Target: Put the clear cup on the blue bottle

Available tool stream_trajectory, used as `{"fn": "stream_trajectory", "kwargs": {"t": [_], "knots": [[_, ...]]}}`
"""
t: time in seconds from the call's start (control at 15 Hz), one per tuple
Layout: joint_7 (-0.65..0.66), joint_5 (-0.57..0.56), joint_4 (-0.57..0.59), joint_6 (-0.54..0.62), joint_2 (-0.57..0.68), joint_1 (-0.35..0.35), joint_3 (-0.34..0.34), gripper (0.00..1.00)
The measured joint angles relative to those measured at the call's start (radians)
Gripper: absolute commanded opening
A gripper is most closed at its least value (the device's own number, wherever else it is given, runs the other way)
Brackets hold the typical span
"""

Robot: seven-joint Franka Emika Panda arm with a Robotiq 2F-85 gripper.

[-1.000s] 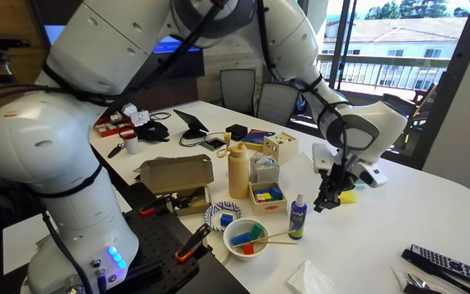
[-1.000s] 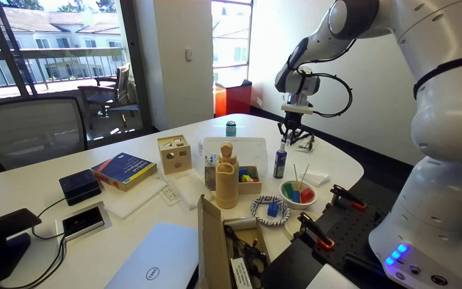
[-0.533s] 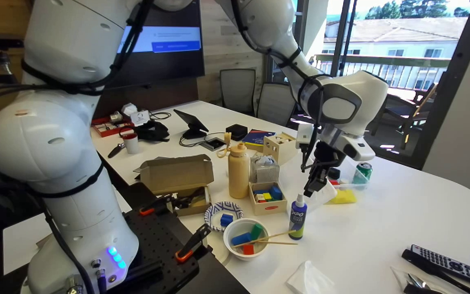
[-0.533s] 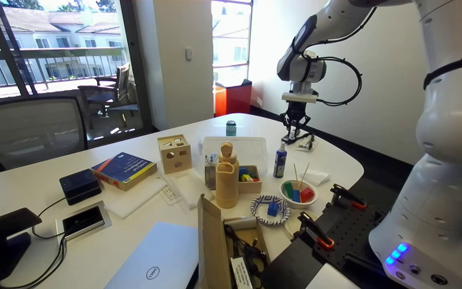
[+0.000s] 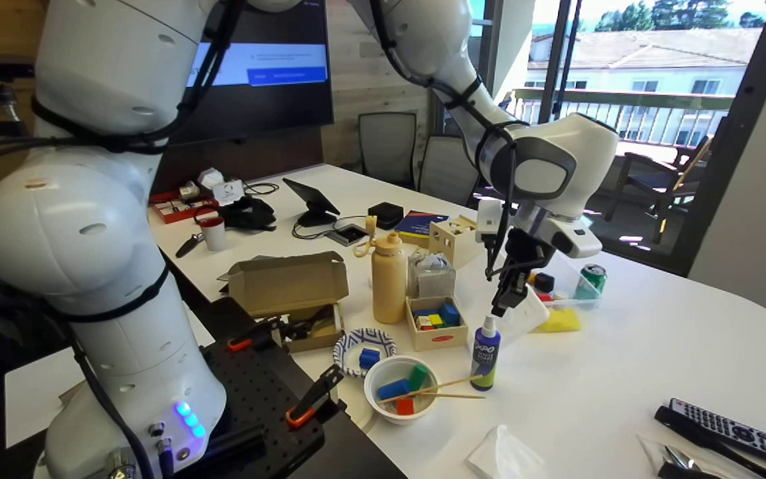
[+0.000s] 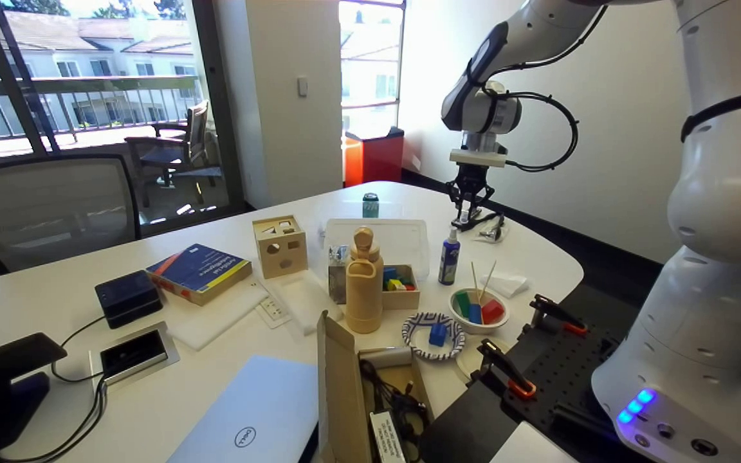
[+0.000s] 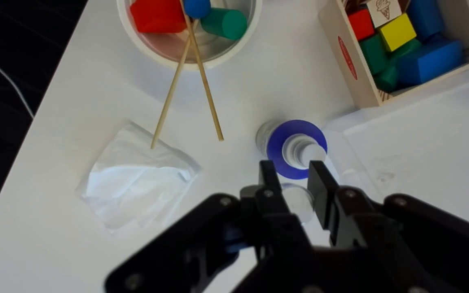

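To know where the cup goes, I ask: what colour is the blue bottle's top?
White; the top shows best in the wrist view.

In the wrist view, clear cup (image 7: 298,204) partly hidden by pincer (image 7: 292,170), bowl (image 7: 225,56) cropped.

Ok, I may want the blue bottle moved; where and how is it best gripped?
Probably grip the blue bottle by its round upper body, below the narrow white top, from above, fingers either side: it stands upright, and coming down should avoid the wooden sticks jutting from the bowl. Release the clear cup between the fingers first.
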Motion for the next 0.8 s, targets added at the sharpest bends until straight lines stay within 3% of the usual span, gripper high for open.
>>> {"fn": "stream_trajectory", "kwargs": {"t": [0.8], "knots": [[-0.113, 0.086, 0.0, -0.032, -0.001, -0.031, 0.049, 0.06]]}}
